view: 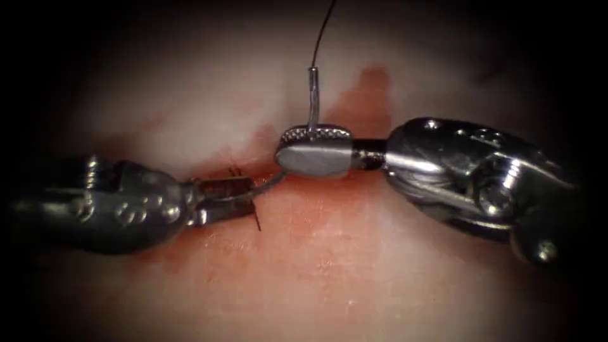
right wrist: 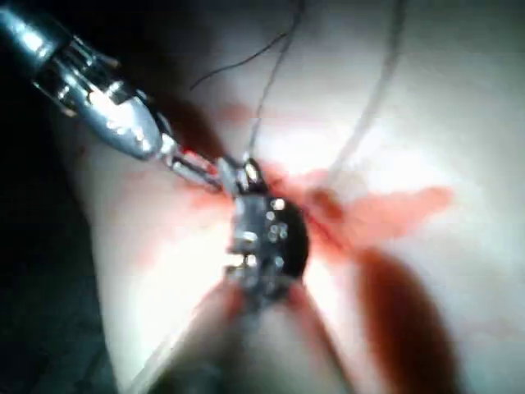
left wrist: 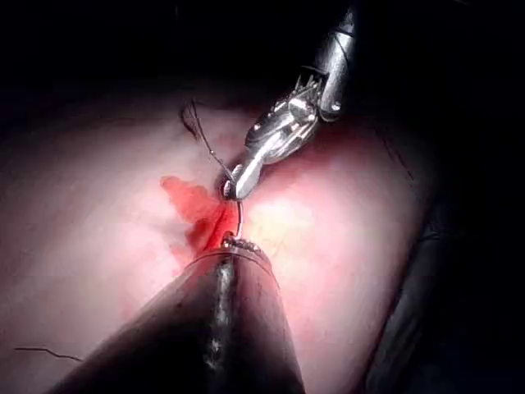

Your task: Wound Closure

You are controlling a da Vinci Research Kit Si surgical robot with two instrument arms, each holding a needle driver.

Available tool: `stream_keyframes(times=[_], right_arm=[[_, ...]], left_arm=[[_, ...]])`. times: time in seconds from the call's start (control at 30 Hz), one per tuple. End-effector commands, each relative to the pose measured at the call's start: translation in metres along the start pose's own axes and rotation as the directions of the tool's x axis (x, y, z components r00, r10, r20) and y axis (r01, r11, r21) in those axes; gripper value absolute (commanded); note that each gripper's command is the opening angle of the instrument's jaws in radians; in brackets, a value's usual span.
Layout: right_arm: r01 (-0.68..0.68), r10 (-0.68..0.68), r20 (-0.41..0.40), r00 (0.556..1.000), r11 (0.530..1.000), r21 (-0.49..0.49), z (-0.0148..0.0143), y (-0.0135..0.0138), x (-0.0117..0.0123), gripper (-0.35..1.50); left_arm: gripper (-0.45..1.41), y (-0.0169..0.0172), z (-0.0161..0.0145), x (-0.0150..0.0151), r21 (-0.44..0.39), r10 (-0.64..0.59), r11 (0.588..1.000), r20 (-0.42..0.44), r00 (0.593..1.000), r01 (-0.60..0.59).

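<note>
The curved needle (view: 312, 95) stands above the tissue (view: 354, 272), not in it. Its thread (view: 324, 28) runs up from the tail end. My right tool (view: 283, 154) comes in from the right with its jaws shut on the needle near the tail, over the cut (view: 253, 166). The curve sweeps down and left to my left tool (view: 252, 195), whose jaws are parted, with the needle's point end between them. In the left wrist view the needle (left wrist: 239, 215) bridges the left tool (left wrist: 238, 244) and the right tool (left wrist: 232, 190). The right wrist view has both tools meeting (right wrist: 225, 174).
Short cut thread ends (view: 258, 218) from a stitch stick out beside the left jaws. Red fluid (view: 367, 88) stains the tissue beyond the right tool and along the cut. A loose dark thread (left wrist: 201, 131) lies on the tissue.
</note>
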Motion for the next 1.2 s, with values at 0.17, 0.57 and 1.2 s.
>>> stream_keyframes(times=[0.17,0.57,1.2], right_arm=[[0.082,-0.082,0.001,0.997,0.997,-0.012,-0.0014,0.0002,0.0003,-0.35],[0.358,-0.364,0.060,0.929,0.929,0.096,-0.0022,0.0008,0.0000,-0.35],[0.829,-0.864,-0.035,0.502,0.468,0.306,-0.0002,-0.0054,0.0018,-0.35]], left_arm=[[-0.45,0.0003,0.0007,0.0003,-0.015,0.005,1.000,-0.010,1.000,-0.005],[1.13,-0.0037,-0.0020,0.0040,-0.259,-0.356,0.915,-0.160,0.921,0.309],[0.89,-0.0019,0.0038,-0.0011,-0.432,-0.508,0.759,0.074,0.858,0.487]])
